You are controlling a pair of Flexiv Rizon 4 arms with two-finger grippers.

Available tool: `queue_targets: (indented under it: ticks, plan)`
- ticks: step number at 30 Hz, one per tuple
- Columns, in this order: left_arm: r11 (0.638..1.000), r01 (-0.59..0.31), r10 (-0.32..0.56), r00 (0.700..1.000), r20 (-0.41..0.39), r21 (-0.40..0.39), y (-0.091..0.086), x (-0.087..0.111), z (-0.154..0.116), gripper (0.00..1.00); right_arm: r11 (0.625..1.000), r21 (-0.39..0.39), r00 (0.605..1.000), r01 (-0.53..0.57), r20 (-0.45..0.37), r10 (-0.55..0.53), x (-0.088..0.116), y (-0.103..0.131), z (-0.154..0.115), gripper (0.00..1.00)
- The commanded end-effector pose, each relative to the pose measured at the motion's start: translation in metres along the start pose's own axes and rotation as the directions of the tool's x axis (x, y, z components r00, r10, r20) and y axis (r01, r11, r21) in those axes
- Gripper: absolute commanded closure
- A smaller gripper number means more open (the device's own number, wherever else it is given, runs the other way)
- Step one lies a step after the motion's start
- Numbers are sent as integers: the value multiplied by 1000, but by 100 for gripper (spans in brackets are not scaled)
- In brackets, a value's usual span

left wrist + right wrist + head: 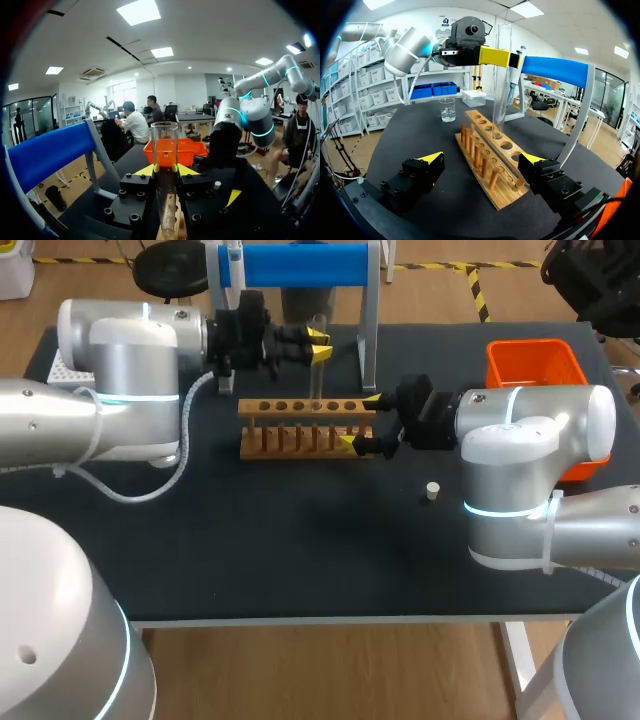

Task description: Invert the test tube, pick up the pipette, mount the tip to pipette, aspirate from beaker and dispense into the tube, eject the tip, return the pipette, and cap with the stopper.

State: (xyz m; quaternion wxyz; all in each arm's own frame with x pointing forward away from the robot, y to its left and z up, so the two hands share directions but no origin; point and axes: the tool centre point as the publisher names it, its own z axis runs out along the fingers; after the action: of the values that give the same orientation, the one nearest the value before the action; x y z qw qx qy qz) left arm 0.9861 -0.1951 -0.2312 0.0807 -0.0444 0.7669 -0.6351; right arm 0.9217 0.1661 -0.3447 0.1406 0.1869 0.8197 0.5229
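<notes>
- Black table [280, 540] fills the head view, matte and dark, with an arm coming in over it from each side.
- Wooden rack [305, 430] lies across the table's middle, with a row of holes along its top and a row of pegs along its front.
- Clear glass tube [317, 375] stands upright, open mouth up, its lower end in one of the rack's holes.
- Left gripper [318, 343] is clamped on the tube's upper part, a yellow tip pressed to each side.
- Right gripper [361, 421] is spread wide and holds nothing; the rack's right end lies between its fingers.
- Small pale stopper [432, 491] sits alone on the bare table in front of the right arm, well apart from the rack.
- Orange bin [535, 365] stands at the far right corner, partly behind the right arm.
- Stand [290, 265] with a blue bar rises at the table's back edge, behind the rack.
- Pipette [512, 85] hangs at the stand.
- Clear beaker [447, 110] stands beyond the rack's far end, under the left arm.
- White tip box [62, 370] shows at the far left corner.
</notes>
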Motion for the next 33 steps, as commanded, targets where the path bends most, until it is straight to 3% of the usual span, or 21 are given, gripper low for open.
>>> queue_targets:
  ticks: [1,33]
  plan:
    - [1000,1,-1,1000,10,15,4,-1,3,100,1000,0,1000,0,1,0,0,0,1,0]
    - [998,4,-7,999,52,66,22,1,4,100,1000,0,1000,0,1,0,0,0,1,0]
